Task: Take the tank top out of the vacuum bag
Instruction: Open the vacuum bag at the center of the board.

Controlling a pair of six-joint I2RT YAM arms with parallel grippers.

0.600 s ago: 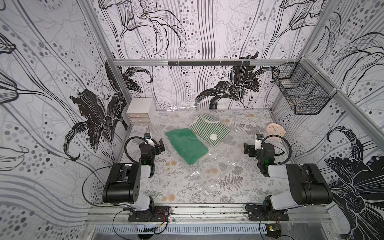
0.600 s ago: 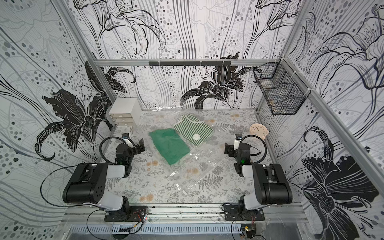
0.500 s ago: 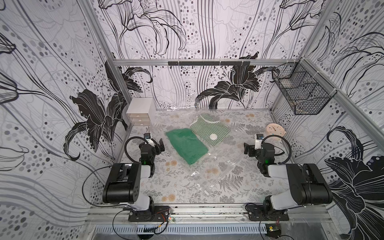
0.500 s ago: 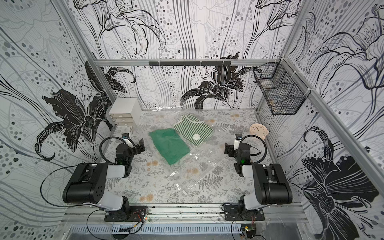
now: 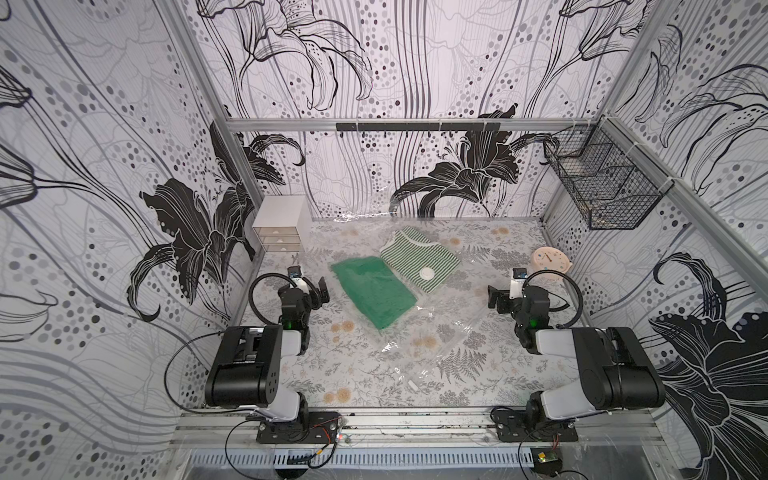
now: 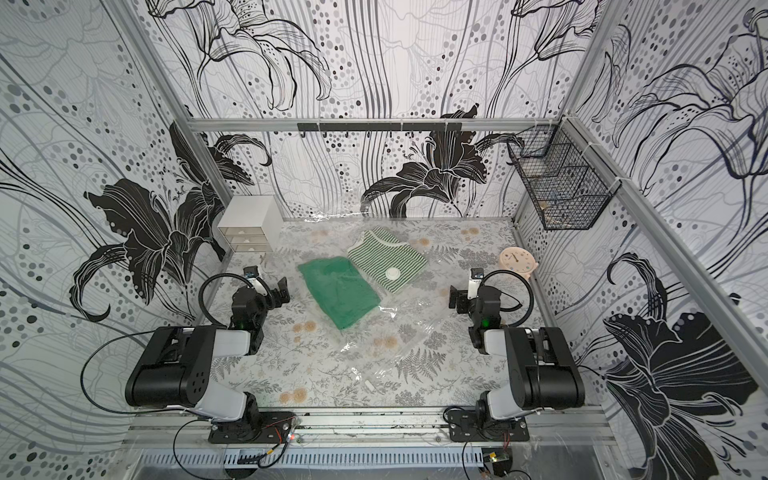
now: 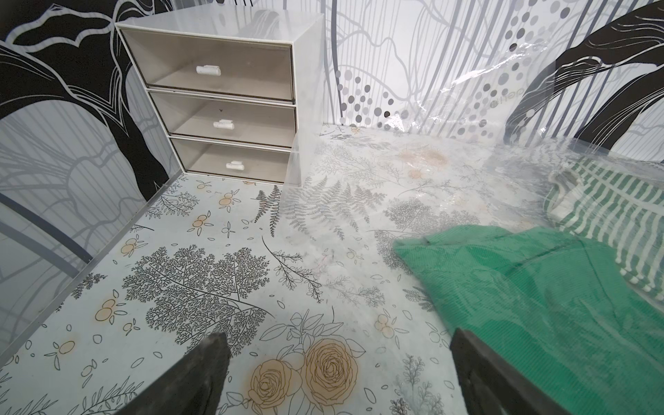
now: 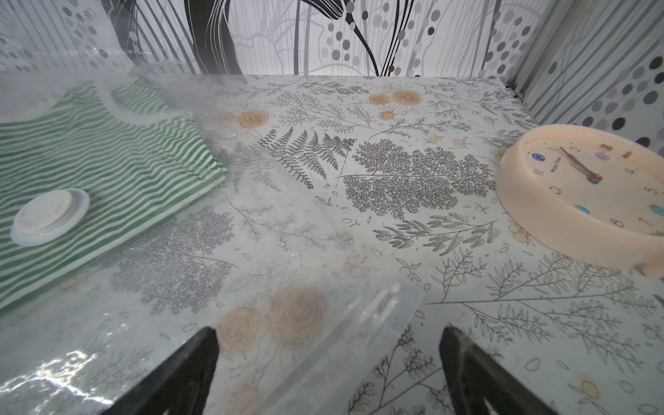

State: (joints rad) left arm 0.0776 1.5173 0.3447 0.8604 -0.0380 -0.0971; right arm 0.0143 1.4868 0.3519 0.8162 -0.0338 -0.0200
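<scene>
The clear vacuum bag [image 5: 449, 332] [image 6: 411, 332] lies flat across the middle of the table. Inside it, toward the back, lies the striped tank top [image 5: 419, 257] [image 6: 386, 255] [image 8: 107, 151], with the bag's white valve disc [image 5: 427, 273] [image 8: 50, 215] over it. My left gripper [image 5: 321, 289] [image 7: 336, 341] hovers open and empty over bare table at the bag's left edge. On the other side, my right gripper [image 5: 496, 297] [image 8: 328, 334] is open too, its jaws straddling the bag's zip edge [image 8: 359, 323] without touching it.
A plain green shirt [image 5: 374, 291] [image 7: 539, 294] lies in the bag beside the tank top. A white slider clip [image 5: 411, 384] sits near the front. A drawer unit [image 5: 280, 224] stands back left, a pink clock [image 5: 550, 259] right, and a wire basket [image 5: 602, 183] hangs on the wall.
</scene>
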